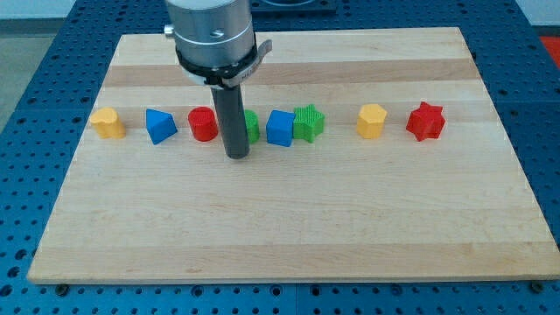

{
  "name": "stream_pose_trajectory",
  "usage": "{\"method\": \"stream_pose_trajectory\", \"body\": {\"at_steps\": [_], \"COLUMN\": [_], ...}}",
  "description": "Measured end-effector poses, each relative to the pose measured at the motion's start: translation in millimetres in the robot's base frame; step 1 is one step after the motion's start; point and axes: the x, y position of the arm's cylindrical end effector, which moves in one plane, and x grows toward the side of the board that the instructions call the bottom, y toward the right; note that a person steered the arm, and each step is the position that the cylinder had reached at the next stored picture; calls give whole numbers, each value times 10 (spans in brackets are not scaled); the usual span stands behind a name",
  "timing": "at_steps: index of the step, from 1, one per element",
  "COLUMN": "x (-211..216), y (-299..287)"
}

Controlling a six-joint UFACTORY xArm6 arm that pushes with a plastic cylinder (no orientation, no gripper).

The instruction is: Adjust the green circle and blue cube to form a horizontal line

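Observation:
The green circle sits in a row of blocks across the board's middle, mostly hidden behind my rod. The blue cube stands just to its right, nearly touching it. My tip rests on the board just below and slightly left of the green circle, between it and the red circle. The green circle and the blue cube lie at about the same height in the view.
A green star touches the blue cube's right side. A blue triangle and a yellow block lie to the left. A yellow block and a red star lie to the right. All sit on the wooden board.

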Motion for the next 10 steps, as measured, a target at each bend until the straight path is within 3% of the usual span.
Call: {"method": "stream_pose_trajectory", "body": {"at_steps": [2, 3, 5, 10], "x": [-66, 109, 295, 3], "y": [0, 72, 684, 714]}}
